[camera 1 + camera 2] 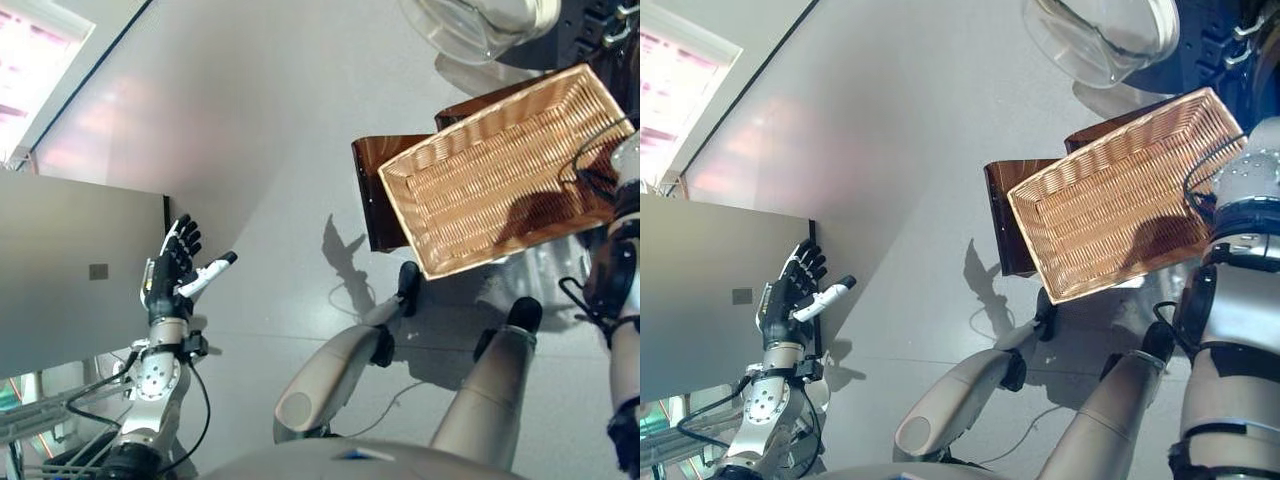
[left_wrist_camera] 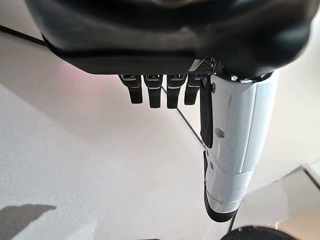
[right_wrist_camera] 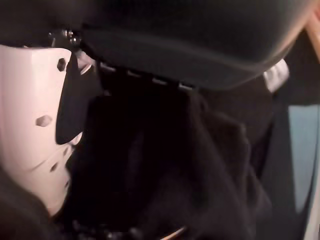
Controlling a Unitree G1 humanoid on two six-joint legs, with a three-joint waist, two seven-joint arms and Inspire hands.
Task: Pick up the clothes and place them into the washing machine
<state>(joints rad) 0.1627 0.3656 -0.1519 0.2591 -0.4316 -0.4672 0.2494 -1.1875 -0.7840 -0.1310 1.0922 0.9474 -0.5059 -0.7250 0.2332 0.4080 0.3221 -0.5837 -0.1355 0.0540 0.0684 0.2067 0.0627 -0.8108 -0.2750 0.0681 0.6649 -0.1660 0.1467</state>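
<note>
A dark garment [image 3: 175, 165] is bunched right under my right hand [image 3: 30, 125] in the right wrist view, and the fingers sink into its folds with the thumb against it. That hand lies beyond the eye views' right edge. The wicker basket [image 1: 500, 170] rests tilted on a brown stand [image 1: 380, 190] and holds nothing. The washing machine's round glass door [image 1: 480, 25] hangs open at the top. My left hand [image 1: 175, 265] is raised at the lower left, open and holding nothing.
A grey cabinet panel [image 1: 70, 270] stands close beside my left hand. Grey floor [image 1: 250, 130] stretches between the cabinet and the basket. Dark machine parts [image 1: 1230, 40] show at the top right corner.
</note>
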